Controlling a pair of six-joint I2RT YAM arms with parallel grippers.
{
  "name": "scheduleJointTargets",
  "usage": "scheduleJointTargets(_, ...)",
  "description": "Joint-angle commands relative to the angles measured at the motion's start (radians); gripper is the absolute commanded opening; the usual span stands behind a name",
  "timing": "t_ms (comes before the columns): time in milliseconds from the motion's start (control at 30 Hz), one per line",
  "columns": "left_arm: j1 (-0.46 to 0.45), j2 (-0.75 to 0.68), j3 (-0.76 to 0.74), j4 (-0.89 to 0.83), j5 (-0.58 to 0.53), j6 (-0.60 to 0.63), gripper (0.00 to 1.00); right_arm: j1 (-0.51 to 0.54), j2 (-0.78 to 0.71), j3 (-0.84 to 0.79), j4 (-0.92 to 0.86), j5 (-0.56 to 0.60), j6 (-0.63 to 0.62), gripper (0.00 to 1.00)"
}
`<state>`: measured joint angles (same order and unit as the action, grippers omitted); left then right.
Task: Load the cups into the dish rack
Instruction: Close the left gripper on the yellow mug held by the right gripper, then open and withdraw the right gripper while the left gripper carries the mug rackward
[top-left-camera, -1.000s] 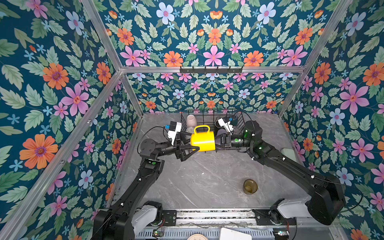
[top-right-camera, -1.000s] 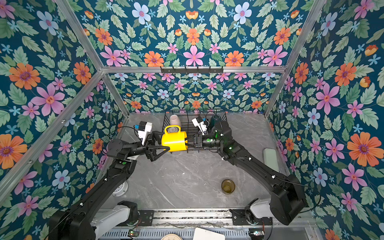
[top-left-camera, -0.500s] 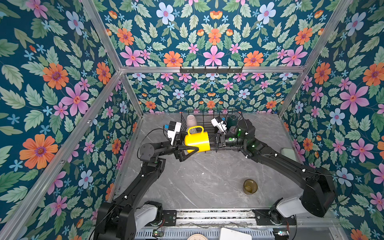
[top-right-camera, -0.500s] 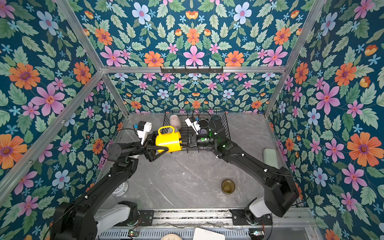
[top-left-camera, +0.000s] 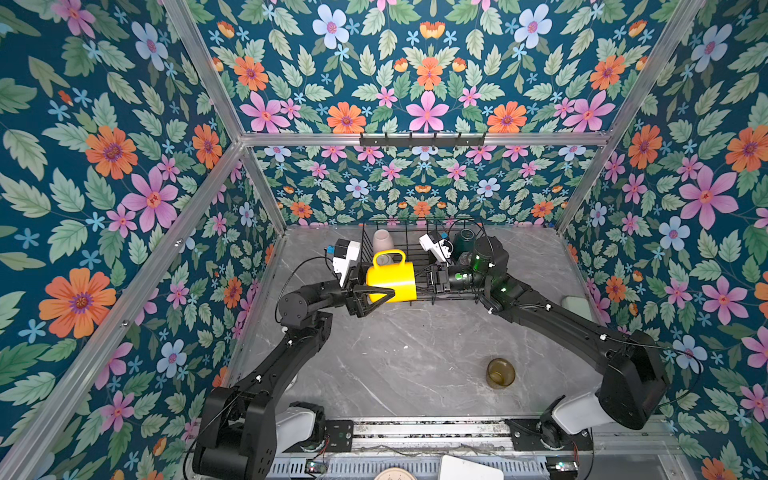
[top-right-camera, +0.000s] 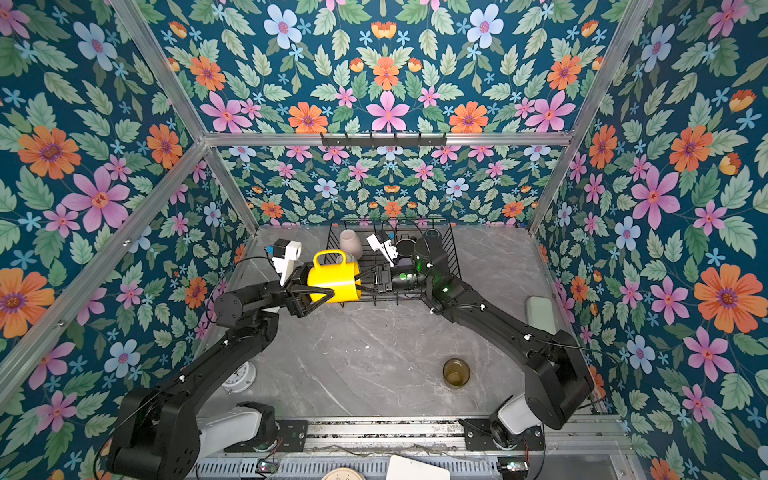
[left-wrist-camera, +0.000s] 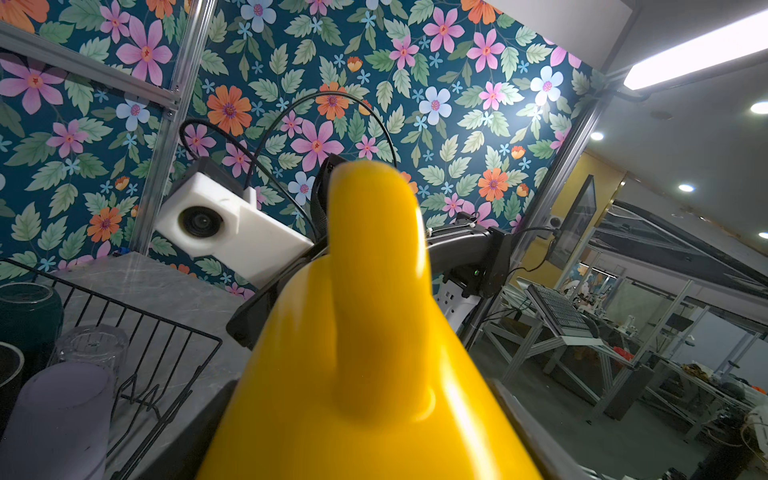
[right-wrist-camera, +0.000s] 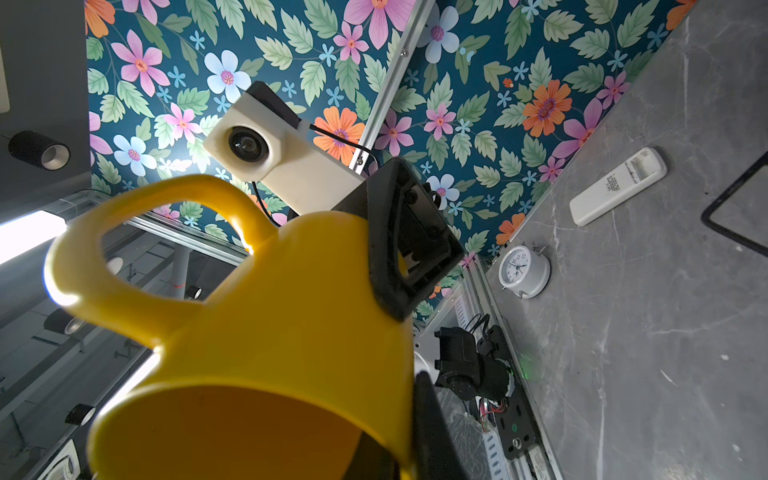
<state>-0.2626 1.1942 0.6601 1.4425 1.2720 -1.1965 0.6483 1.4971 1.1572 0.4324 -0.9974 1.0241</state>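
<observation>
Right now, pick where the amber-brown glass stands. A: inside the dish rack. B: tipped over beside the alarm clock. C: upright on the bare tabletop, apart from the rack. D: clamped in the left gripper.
C: in both top views the amber-brown glass stands mouth-up on the grey tabletop, well in front of the dish rack and touched by neither arm.

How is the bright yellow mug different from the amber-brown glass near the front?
The bright yellow handled mug is opaque; the amber-brown glass is see-through and has no handle. The mug is held on its side in the air by the dish rack; the glass stands upright, alone on the grey table. Neither sits in the rack.
</observation>
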Motion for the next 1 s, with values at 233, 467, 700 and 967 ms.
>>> scheduleJointTargets(233, -0.005, -0.007, 0.018, 0.105, 0.04, -0.051, 0.45, 0.002, -0.008, 0.006, 0.035, 0.022, 0.003, 0.0)
scheduleJointTargets(467, -0.006, -0.012, 0.024, 0.091, 0.037, -0.045, 0.15, 0.002, -0.035, 0.006, -0.035, 0.057, -0.035, 0.09)
scheduleJointTargets(700, -0.004, -0.033, 0.041, -0.064, 0.016, 0.061, 0.0, -0.041, -0.133, -0.035, -0.144, 0.122, -0.076, 0.48)
scheduleJointTargets(967, -0.006, -0.121, 0.247, -1.174, -0.25, 0.803, 0.0, -0.161, -0.385, -0.129, -0.5, 0.384, -0.25, 0.72)
